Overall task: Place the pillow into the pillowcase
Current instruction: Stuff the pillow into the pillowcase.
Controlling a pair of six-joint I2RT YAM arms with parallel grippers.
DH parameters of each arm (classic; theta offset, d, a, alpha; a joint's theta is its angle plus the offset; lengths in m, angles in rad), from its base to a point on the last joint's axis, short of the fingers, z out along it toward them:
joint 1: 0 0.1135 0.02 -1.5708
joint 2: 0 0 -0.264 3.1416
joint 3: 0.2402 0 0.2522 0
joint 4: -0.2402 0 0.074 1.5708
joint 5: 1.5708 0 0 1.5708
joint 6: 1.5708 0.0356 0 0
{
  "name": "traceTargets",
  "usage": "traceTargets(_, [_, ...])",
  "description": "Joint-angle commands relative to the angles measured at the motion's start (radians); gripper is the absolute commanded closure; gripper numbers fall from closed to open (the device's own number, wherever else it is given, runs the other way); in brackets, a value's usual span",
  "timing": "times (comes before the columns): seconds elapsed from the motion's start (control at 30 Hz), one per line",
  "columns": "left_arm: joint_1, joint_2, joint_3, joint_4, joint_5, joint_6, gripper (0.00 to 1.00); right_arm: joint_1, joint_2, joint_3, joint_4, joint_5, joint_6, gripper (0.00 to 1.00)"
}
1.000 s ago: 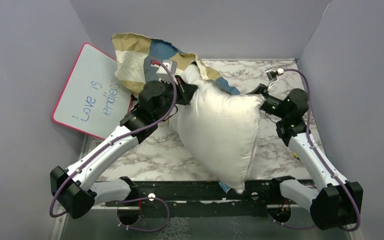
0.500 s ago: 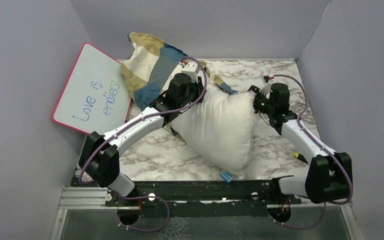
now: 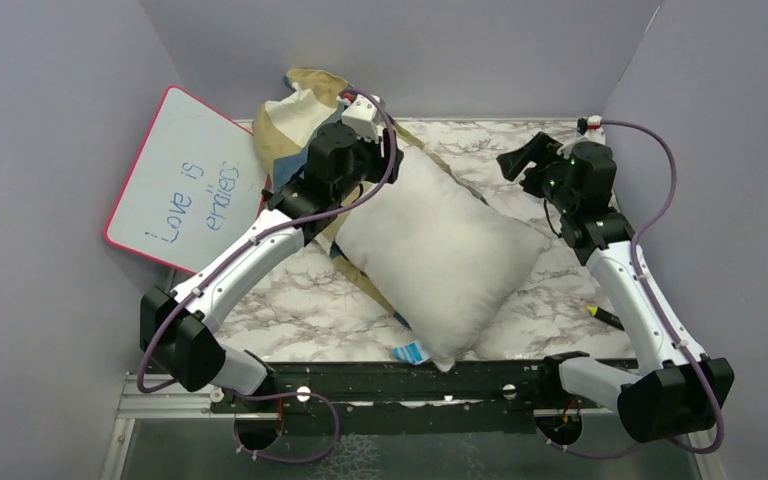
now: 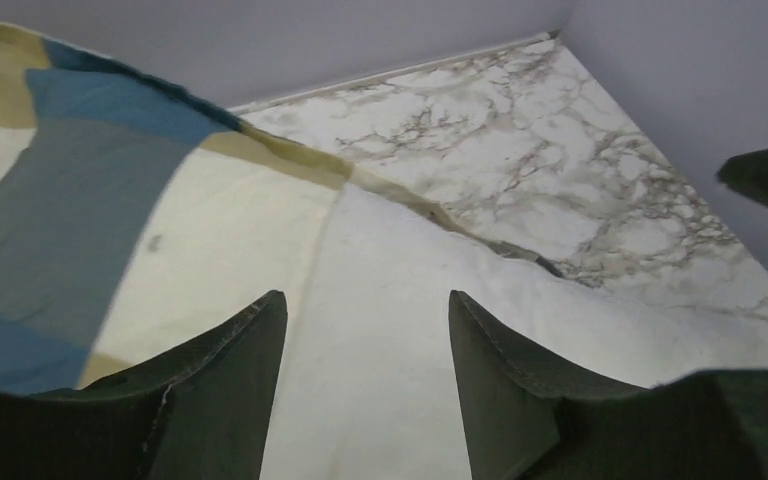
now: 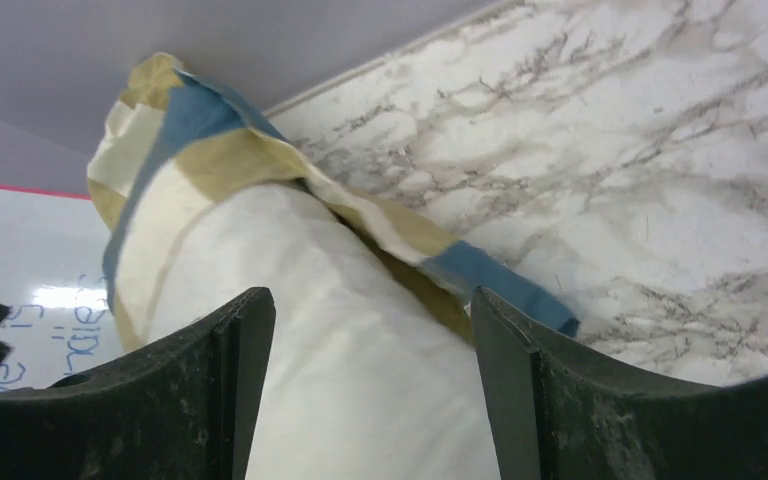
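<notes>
The white pillow (image 3: 440,250) lies flat and slantwise on the marble table, its blue tag (image 3: 410,352) at the near corner. Its far end sits in the mouth of the checked blue, tan and cream pillowcase (image 3: 295,115), which is bunched at the back left. My left gripper (image 3: 385,163) hovers over the pillow's far end, open, with only pillow (image 4: 410,340) and pillowcase (image 4: 110,200) below its tips (image 4: 365,300). My right gripper (image 3: 518,160) hangs open to the right of the pillow, holding nothing; its view shows pillow (image 5: 350,370) and pillowcase (image 5: 200,130) past the open tips (image 5: 370,295).
A pink-rimmed whiteboard (image 3: 185,180) leans on the left wall. A small yellow and black pen (image 3: 602,316) lies by the right arm. Grey walls close in the back and both sides. The black rail (image 3: 380,385) runs along the near edge.
Both grippers have opened and let go of the pillow. It has dropped from standing on a corner to lying flat. The right gripper has pulled back to the right.
</notes>
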Motion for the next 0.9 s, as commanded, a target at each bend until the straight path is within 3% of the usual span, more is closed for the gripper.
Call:
traceTargets(0.0, [0.041, 0.009, -0.010, -0.064, -0.035, 0.075, 0.38, 0.007, -0.025, 0.063, -0.006, -0.002, -0.051, 0.24])
traceTargets(0.13, [0.070, 0.047, -0.007, -0.068, -0.025, 0.139, 0.36, 0.009, 0.027, 0.075, 0.079, -0.291, -0.089, 0.28])
traceTargets(0.23, [0.076, 0.089, -0.010, -0.048, 0.055, 0.253, 0.31, 0.010, 0.111, 0.074, 0.155, -0.498, -0.039, 0.36])
traceTargets(0.33, [0.076, 0.136, -0.005, -0.033, 0.076, 0.323, 0.27, 0.021, 0.187, 0.045, 0.309, -0.583, 0.044, 0.56])
traceTargets(0.47, [0.076, 0.170, -0.045, 0.054, 0.051, 0.401, 0.24, 0.064, 0.311, 0.080, 0.391, -0.622, 0.089, 0.85])
traceTargets(0.57, [0.077, 0.198, -0.064, 0.115, 0.010, 0.450, 0.22, 0.111, 0.398, 0.105, 0.453, -0.645, 0.120, 0.98])
traceTargets(0.87, [0.078, 0.387, 0.023, 0.177, -0.173, 0.520, 0.19, 0.176, 0.667, 0.134, 0.537, -0.551, 0.090, 1.00])
